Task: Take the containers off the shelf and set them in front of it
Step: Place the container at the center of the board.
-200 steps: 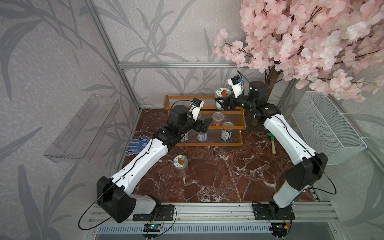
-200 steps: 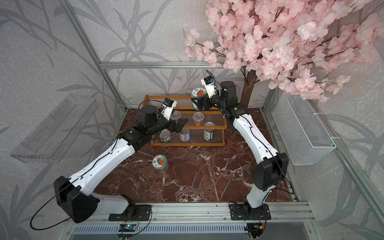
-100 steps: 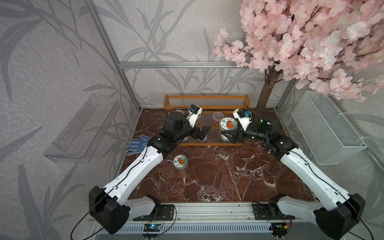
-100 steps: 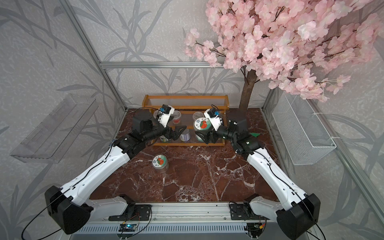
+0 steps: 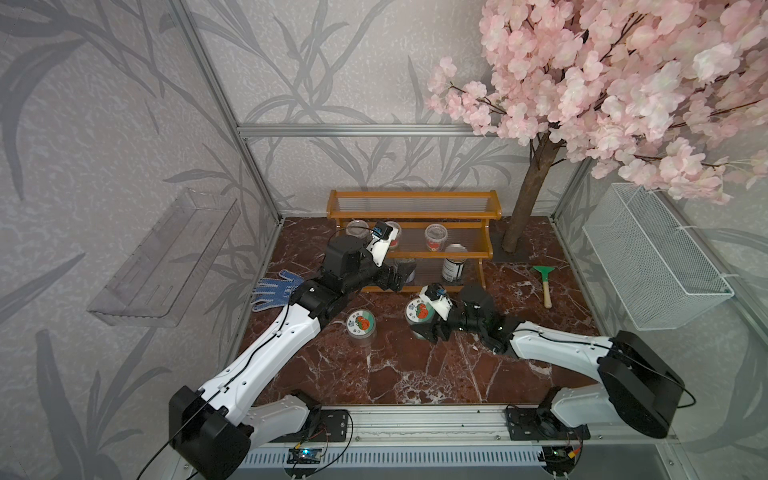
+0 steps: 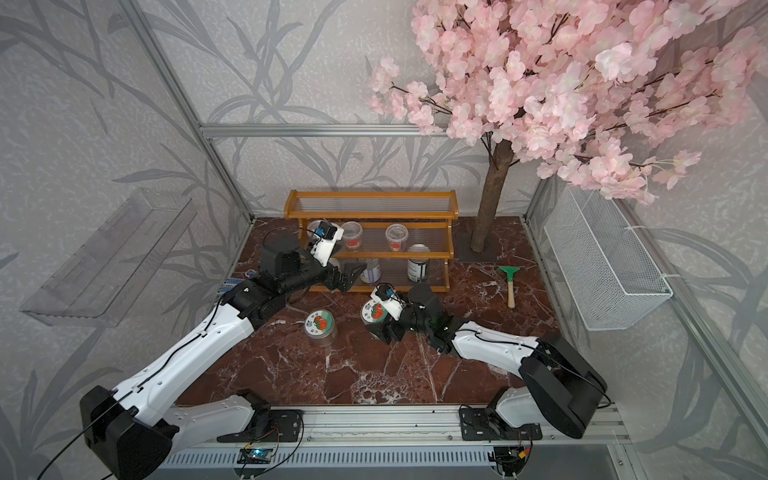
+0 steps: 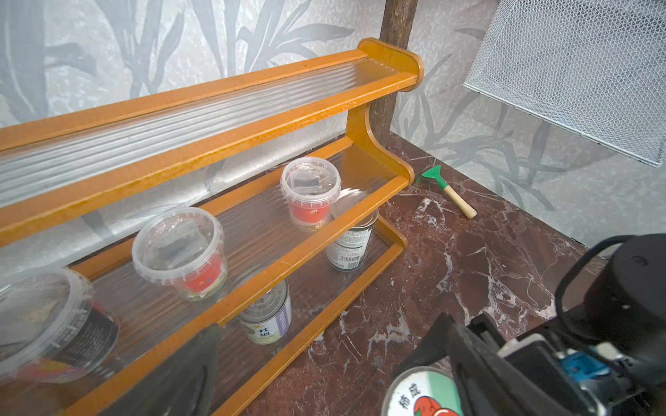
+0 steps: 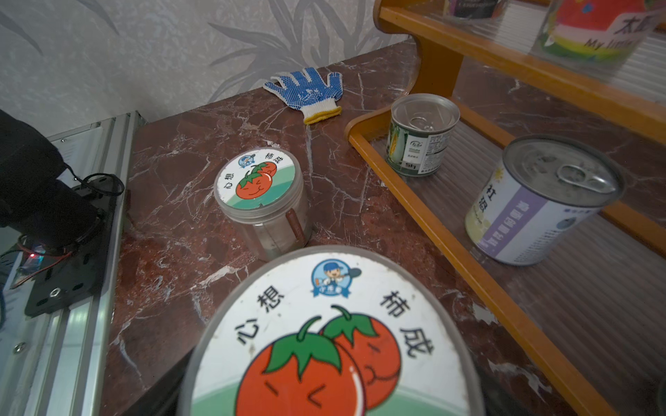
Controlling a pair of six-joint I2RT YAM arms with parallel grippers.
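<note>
Down in front of the shelf (image 5: 415, 212), the second tomato-lid jar (image 5: 419, 312) has come off the top tier. It is now low over the tabletop (image 5: 415, 374) beside the first jar (image 5: 360, 325), with the right pincer (image 5: 426, 330) clamped round it. Release looks next. The left pincer (image 5: 401, 276) gapes empty high in front of the shelf. Six containers remain shelved.

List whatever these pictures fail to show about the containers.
Held jar: how far its base is above the table. Its lid fills the right wrist view; the right pincer covers its base in both top views.
Leftmost cup: contents, blurred and cut off by the left wrist view's edge.
Rightmost can: label text, too small in every view.
</note>
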